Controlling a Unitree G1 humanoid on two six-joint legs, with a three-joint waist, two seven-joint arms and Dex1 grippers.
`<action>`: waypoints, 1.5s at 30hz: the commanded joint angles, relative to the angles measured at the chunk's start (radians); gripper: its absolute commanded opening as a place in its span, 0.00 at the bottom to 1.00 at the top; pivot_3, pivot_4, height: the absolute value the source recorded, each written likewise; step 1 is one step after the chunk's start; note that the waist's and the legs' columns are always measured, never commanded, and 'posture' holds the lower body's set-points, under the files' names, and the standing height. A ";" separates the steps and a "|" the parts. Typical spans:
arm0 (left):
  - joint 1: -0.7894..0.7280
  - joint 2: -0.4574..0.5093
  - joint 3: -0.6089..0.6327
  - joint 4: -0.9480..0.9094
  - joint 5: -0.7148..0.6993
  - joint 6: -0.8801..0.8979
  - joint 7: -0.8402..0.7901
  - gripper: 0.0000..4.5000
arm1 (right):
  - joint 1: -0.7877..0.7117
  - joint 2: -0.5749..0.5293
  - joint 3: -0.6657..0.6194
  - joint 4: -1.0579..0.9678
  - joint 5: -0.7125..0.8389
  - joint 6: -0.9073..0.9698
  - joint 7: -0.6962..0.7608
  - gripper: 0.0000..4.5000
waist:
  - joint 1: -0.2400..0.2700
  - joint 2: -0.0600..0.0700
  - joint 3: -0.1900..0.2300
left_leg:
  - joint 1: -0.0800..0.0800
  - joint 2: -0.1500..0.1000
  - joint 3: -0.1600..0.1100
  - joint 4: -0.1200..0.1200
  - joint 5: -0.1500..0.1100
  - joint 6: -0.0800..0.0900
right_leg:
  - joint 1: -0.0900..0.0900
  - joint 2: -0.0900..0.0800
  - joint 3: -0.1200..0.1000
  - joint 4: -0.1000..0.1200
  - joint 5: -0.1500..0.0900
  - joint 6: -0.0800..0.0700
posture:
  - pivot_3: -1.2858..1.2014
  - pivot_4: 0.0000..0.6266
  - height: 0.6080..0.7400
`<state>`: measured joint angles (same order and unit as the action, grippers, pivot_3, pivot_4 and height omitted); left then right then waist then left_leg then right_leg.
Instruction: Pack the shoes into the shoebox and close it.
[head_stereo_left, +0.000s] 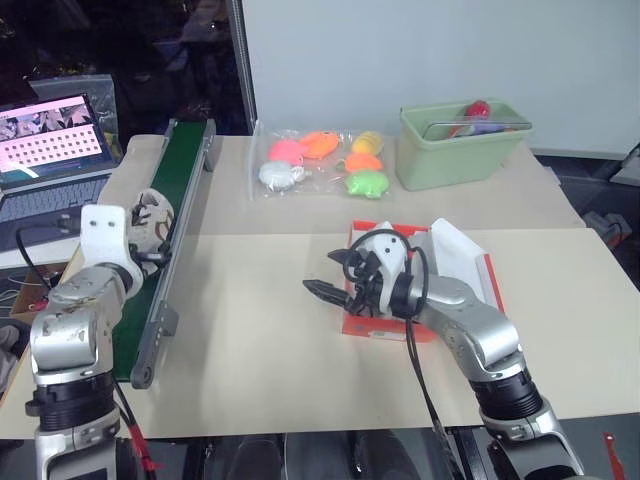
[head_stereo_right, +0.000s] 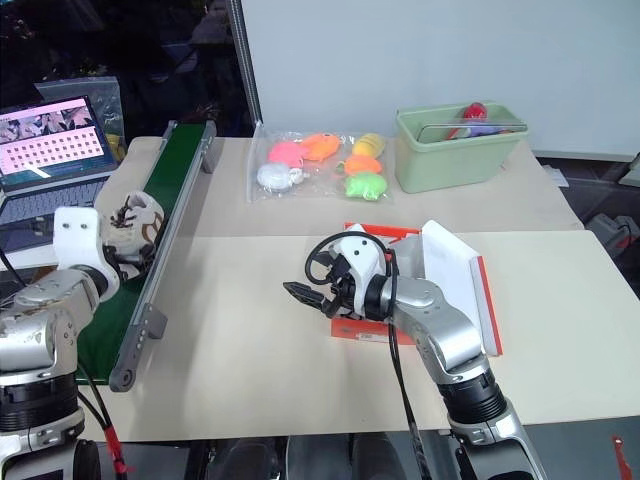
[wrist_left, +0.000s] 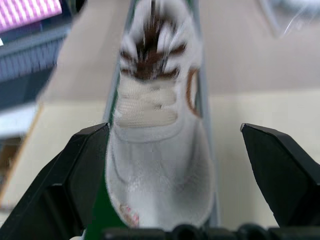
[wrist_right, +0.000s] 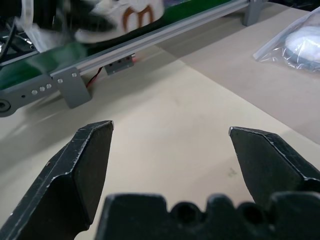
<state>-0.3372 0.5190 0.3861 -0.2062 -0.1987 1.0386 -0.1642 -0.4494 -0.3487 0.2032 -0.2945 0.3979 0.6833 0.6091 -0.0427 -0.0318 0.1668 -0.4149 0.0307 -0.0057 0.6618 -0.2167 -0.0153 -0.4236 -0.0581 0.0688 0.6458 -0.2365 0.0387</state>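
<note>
A shoe (wrist_left: 157, 145) is seen on the green belt (head_stereo_left: 180, 190) at frame left, framed between the spread fingers of the left pincer (wrist_left: 190, 175), not yet gripped. Light and soft-sided, it is best pinched across the midfoot. The right pincer (wrist_right: 170, 165) is held apart, empty, before the shoebox (head_stereo_left: 490, 290) at centre right.

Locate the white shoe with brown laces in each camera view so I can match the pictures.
Left eye view: the shoe lies on the green conveyor belt beside the left gripper.
Right eye view: same place, at the left edge.
Left wrist view: centre, between the open fingers.
Right wrist view: along the upper edge, blurred.
Shared landmark: the green conveyor belt.
</note>
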 joint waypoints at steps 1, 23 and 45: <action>0.034 -0.017 -0.002 0.007 -0.016 0.076 -0.003 1.00 | -0.004 0.000 -0.033 -0.049 0.019 0.002 -0.003 0.97 | 0.003 0.000 0.000 | 0.001 0.000 0.000 0.000 0.000 0.000 | 0.000 0.000 0.000 0.000 0.000 0.000 | 0.52 0.24 0.92; -0.024 0.026 -0.067 -0.062 0.218 -0.313 0.183 0.55 | -0.018 0.019 -0.060 -0.036 0.032 0.008 -0.030 1.00 | 0.027 -0.005 0.002 | 0.015 0.000 0.000 0.000 0.001 -0.001 | 0.015 0.001 0.000 0.000 0.000 -0.001 | 0.52 0.24 0.92; 0.010 -0.169 -0.440 -0.351 -0.141 -0.415 -0.234 0.55 | -0.178 0.250 -0.385 0.065 0.461 0.353 -0.278 1.00 | -0.001 -0.009 0.002 | -0.002 0.001 0.000 -0.001 0.000 -0.002 | -0.002 0.001 0.000 0.000 0.001 -0.002 | 0.52 0.24 0.92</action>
<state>-0.2887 0.3457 -0.0532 -0.5194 -0.3211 0.6416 -0.3761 -0.5951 -0.1044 -0.1712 -0.2174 0.8168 1.0212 0.3402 -0.0435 -0.0404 0.1685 -0.4157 0.0315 -0.0055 0.6610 -0.2166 -0.0169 -0.4243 -0.0572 0.0687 0.6454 -0.2358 0.0371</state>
